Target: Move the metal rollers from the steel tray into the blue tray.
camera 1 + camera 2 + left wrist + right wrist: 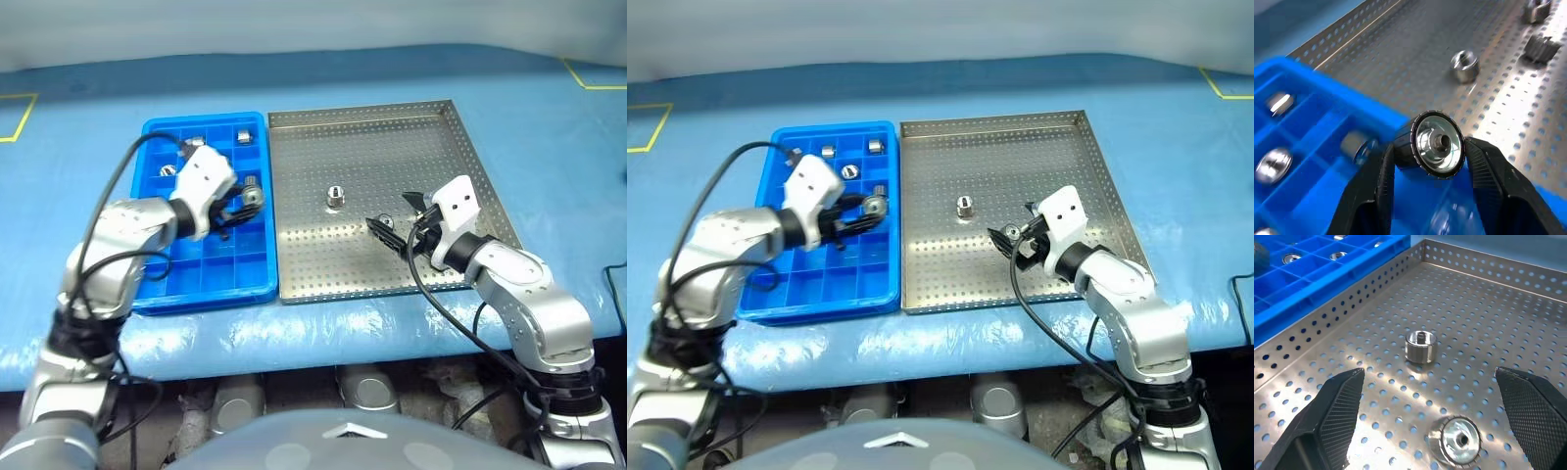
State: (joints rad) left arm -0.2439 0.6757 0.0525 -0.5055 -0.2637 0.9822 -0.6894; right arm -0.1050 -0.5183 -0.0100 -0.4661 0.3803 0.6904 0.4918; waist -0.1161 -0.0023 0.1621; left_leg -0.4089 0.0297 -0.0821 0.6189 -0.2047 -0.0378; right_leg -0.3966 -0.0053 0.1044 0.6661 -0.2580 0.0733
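My left tool [1436, 147] grips one roller [1439, 144] over the blue tray [257, 284]'s inner edge, while my open right tool [1449, 426] straddles another roller [1455, 440] lying in the steel tray [460, 147].

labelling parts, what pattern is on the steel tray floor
A regular grid of small round holes across the silver steel tray, clearest in the right wrist view.

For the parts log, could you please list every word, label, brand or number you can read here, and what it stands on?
None: no readable text appears.
The bright blue plastic compartment tray is unmarked.
The perforated silver steel tray is unmarked.
The small shiny metal rollers carry no legible stamp.
The yellow tape lines on the blue table cover form no letters.
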